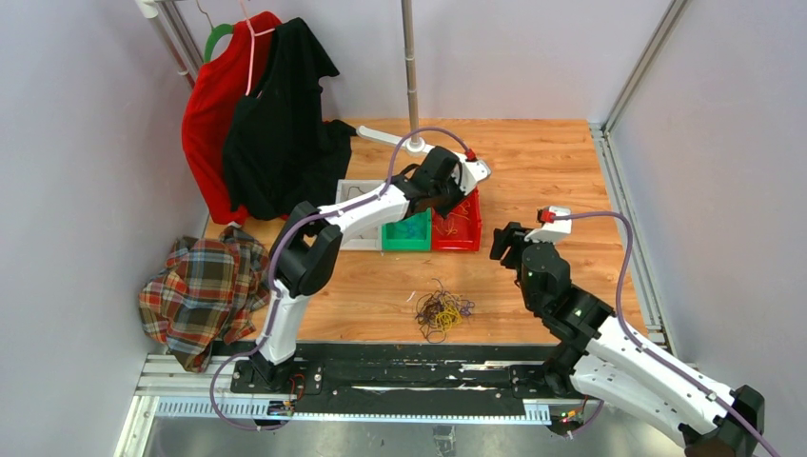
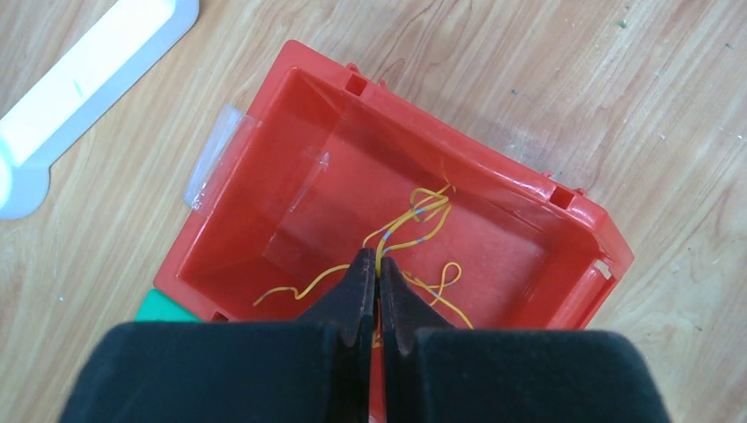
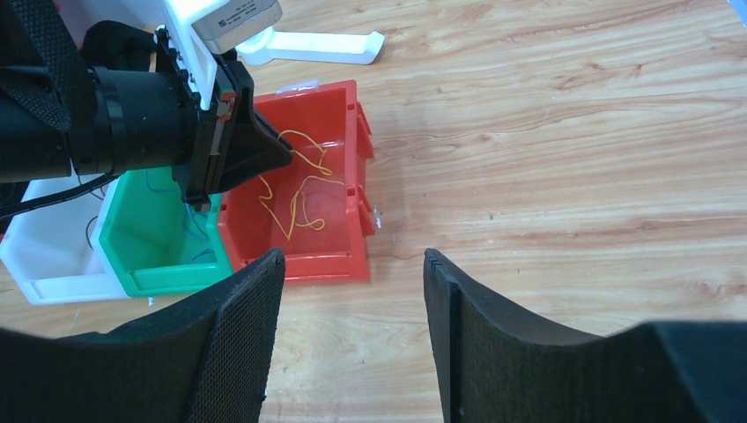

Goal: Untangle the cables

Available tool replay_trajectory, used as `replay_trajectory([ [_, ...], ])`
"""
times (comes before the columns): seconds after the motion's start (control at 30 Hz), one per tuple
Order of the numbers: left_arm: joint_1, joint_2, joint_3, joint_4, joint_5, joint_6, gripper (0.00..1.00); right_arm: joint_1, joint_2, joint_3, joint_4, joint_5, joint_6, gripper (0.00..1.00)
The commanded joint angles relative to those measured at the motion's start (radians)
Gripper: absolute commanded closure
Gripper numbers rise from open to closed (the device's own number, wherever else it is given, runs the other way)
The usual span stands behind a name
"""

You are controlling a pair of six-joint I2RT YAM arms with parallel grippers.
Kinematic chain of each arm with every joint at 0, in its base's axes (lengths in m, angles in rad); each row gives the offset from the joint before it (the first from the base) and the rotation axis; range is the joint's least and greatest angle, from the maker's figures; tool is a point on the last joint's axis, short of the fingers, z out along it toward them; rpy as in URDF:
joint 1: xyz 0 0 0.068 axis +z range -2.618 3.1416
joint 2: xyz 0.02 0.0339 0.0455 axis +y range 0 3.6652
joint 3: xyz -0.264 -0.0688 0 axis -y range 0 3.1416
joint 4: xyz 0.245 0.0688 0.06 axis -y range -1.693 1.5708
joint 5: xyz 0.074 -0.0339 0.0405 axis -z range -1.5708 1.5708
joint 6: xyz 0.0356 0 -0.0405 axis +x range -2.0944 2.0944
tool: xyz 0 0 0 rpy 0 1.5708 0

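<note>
Bright even light, soft shadows, faint sheen inside the red bin (image 2: 291, 159), left claw (image 2: 377, 264) slightly blurred.

Reaching across bins: left arm (image 1: 362, 211), wrist above red bin (image 1: 468, 238). In red bin: yellow cables (image 1: 455, 226). Beside it green bin (image 1: 406, 238), then white bin (image 1: 360, 241). Near front edge of table (image 1: 533, 171): tangle of cables (image 1: 441, 312). Right of red bin, apart: right gripper (image 1: 502, 244). Far left: plaid shirt (image 1: 202, 290).

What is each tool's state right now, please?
Left tool: closed, pinching a yellow cable above the red bin.
Right tool: open, holding nothing.
</note>
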Motion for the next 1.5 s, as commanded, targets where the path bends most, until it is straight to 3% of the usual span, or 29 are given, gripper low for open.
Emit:
replay_trajectory([
  [0.0,-0.019,0.023,0.006,0.011,0.005,0.0,0.91,-0.026,0.002,0.056,-0.066,0.002,0.025,0.41],
  [0.1,-0.019,0.025,0.044,-0.041,0.027,0.003,0.63,-0.025,0.0,0.072,-0.092,0.006,0.019,0.42],
  [0.2,-0.018,0.004,0.076,-0.132,0.055,0.049,0.46,-0.028,-0.008,0.094,-0.114,0.003,0.004,0.42],
  [0.33,-0.002,-0.087,0.044,-0.176,0.069,0.041,0.43,-0.028,-0.022,0.112,-0.137,0.002,-0.015,0.42],
  [0.67,0.036,-0.203,0.141,-0.431,0.21,0.037,0.11,-0.027,-0.007,0.128,-0.161,-0.052,-0.009,0.42],
  [0.87,0.037,-0.308,0.017,-0.574,0.401,0.101,0.11,-0.03,0.041,0.137,-0.165,-0.103,0.011,0.42],
  [1.13,0.011,-0.413,-0.256,-0.588,0.575,0.091,0.25,-0.039,0.068,0.106,-0.175,-0.137,0.04,0.43],
  [1.47,-0.088,-0.348,-0.297,-0.485,0.647,0.08,0.25,-0.049,0.052,0.058,-0.188,-0.152,0.067,0.45],
])
